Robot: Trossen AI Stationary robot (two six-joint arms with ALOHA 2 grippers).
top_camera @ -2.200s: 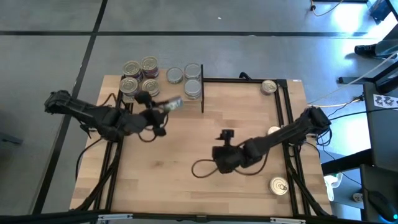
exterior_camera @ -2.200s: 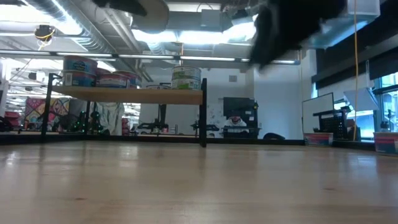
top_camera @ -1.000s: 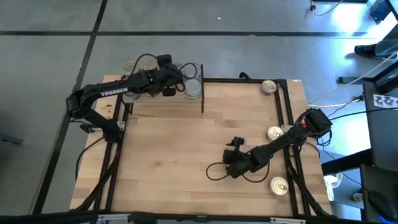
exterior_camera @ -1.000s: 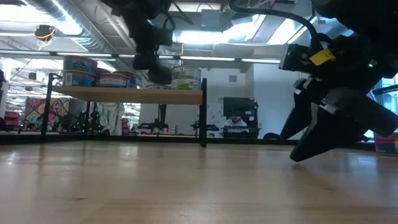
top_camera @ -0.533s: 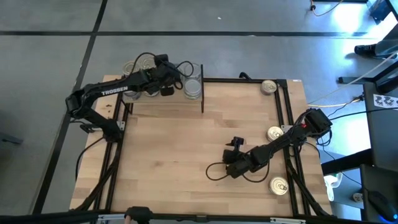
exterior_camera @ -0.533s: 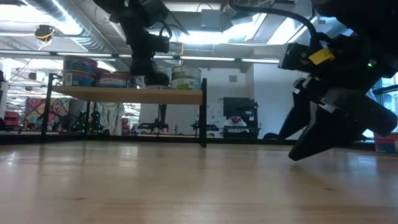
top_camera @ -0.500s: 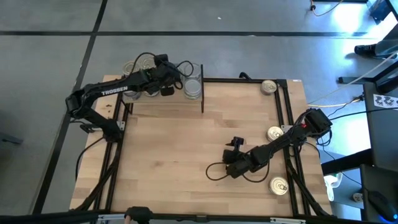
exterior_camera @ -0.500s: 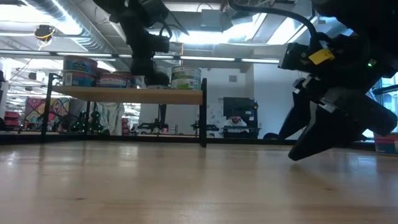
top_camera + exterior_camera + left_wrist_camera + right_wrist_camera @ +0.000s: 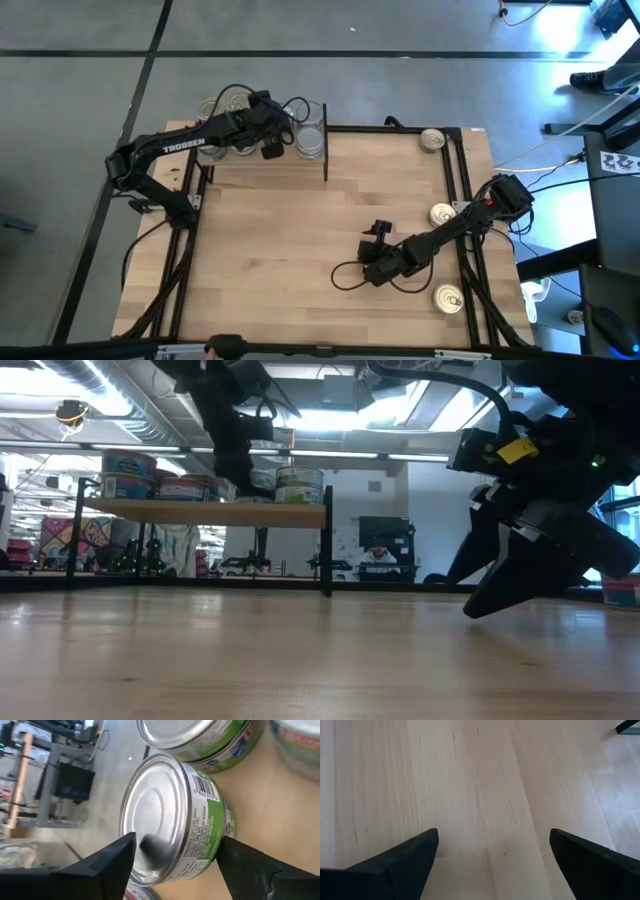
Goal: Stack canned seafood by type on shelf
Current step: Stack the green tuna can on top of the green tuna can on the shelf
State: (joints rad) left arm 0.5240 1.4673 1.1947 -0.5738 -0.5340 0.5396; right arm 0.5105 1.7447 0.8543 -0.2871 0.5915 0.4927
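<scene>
My left gripper hangs over the shelf, open, one finger on each side of a green-labelled tin with a plain silver top. This tin stands on another tin on the shelf, next to a stack of green tins. More tins sit at the shelf's far left. My right gripper is open, low over bare tabletop at the centre right, with nothing between its fingers.
Three gold-lidded tins lie loose on the table's right side: one at the far corner, one at mid-right, one near the front. A black shelf post stands at the shelf's right end. Bare wood fills the table's middle and left.
My left gripper has opened over the shelf and let go of the green-labelled tin, which now stands free on another tin beside the stack. The wrist has turned a lot. My right arm has moved down.
</scene>
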